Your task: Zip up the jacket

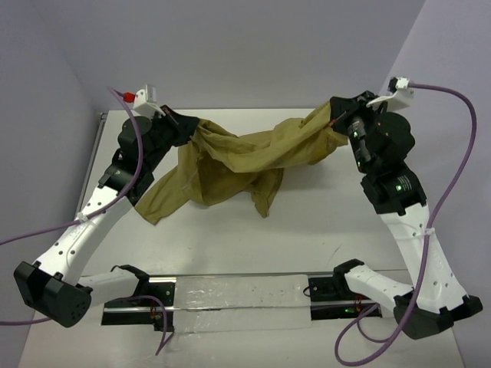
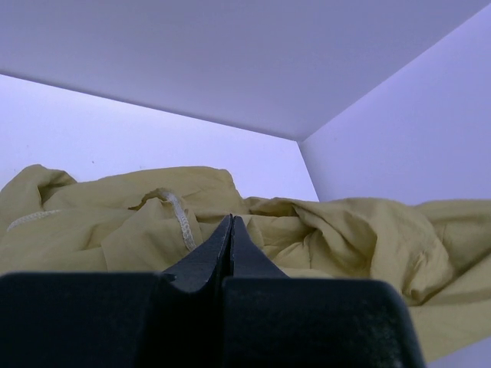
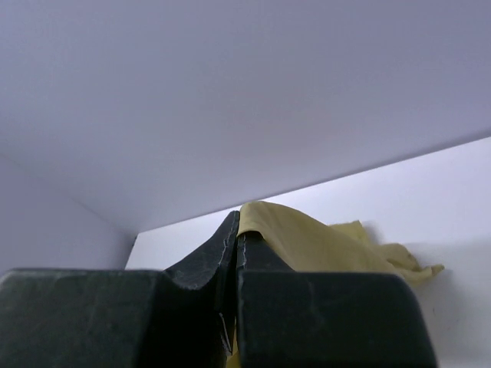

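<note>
The olive-tan jacket (image 1: 245, 157) hangs bunched between my two grippers above the white table, one loose end trailing down onto the table at the front left (image 1: 161, 201). My left gripper (image 1: 189, 127) is shut at the jacket's left end. In the left wrist view its tips (image 2: 232, 220) meet, with crumpled cloth (image 2: 337, 234) and a pale woven strip (image 2: 181, 218) just beyond. My right gripper (image 1: 333, 123) is shut on the jacket's right end. In the right wrist view the cloth (image 3: 307, 241) comes out from between the closed tips (image 3: 236, 222) and drapes over the right finger.
Lavender walls close in the table at the back and both sides. The table's left edge (image 1: 98, 146) runs near the left arm. A dark rail under a clear sheet (image 1: 238, 295) lies across the near edge between the arm bases.
</note>
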### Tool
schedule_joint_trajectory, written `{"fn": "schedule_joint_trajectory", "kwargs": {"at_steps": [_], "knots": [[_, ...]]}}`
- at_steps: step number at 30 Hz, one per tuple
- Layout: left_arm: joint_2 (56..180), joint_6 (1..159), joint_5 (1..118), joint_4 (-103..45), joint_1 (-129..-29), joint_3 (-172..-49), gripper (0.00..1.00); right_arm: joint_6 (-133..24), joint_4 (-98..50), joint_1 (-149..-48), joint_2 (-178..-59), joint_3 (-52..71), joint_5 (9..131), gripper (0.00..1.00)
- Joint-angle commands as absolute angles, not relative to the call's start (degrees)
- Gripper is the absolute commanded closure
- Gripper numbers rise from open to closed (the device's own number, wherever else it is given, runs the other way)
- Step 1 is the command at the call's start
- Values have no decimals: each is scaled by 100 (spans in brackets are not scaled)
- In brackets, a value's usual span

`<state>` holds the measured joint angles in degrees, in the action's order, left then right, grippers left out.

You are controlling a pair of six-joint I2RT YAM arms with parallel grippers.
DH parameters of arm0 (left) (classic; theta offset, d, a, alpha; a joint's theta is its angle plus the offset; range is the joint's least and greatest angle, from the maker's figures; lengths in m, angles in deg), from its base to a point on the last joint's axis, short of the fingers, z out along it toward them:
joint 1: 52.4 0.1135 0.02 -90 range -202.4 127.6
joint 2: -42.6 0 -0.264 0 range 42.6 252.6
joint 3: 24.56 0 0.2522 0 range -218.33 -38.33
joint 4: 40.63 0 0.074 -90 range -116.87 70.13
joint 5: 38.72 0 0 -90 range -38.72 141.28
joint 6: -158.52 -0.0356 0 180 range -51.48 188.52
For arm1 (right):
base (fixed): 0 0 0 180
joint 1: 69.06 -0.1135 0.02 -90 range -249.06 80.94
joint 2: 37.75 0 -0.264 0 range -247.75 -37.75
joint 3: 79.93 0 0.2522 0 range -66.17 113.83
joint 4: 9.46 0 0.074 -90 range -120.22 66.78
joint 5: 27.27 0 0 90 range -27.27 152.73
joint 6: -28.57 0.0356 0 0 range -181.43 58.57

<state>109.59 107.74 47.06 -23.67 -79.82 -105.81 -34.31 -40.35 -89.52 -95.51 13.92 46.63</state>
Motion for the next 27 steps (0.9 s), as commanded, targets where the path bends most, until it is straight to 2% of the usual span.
{"fn": "schedule_joint_trajectory", "kwargs": {"at_steps": [1, 10, 15, 19, 20, 21, 22, 23, 25, 26, 27], "knots": [[11078, 10570, 4961, -2386, -7980, -10881, 100, -3512, -4153, -8808, -10053, 2013, 4823, 100], [11271, 10500, 4973, -2171, -7985, -10996, 100, -3386, -4185, -8659, -10594, 1935, 4945, 100], [11705, 10712, 5417, -2444, -8233, -10852, 100, -3246, -4370, -8295, -11650, 2476, 5962, 100], [12633, 10731, 5690, -2499, -9068, -10994, 100, -3209, -4960, -8252, -12821, 3356, 5939, 99], [12735, 10679, 5642, -2478, -9187, -11077, 100, -3216, -5442, -8218, -13336, 3605, 6095, 90], [12814, 10643, 5533, -2305, -9274, -11129, 100, -3262, -5706, -8223, -13555, 4054, 6145, 86], [12838, 10626, 5409, -2248, -9295, -11199, 96, -3296, -5951, -8219, -13767, 4361, 6165, 80], [12813, 10603, 5245, -2085, -9267, -11290, 78, -3309, -6177, -8216, -13949, 4509, 6163, 68], [12717, 10509, 4939, -1714, -9223, -11422, 38, -3276, -6129, -8216, -13879, 4149, 5977, 37], [12608, 10394, 4835, -1597, -9172, -11454, 9, -3263, -5841, -8216, -13616, 3711, 5867, 23], [12531, 10315, 4779, -1511, -9134, -11468, 2, -3254, -5624, -8216, -13398, 3395, 5783, 17]]}}
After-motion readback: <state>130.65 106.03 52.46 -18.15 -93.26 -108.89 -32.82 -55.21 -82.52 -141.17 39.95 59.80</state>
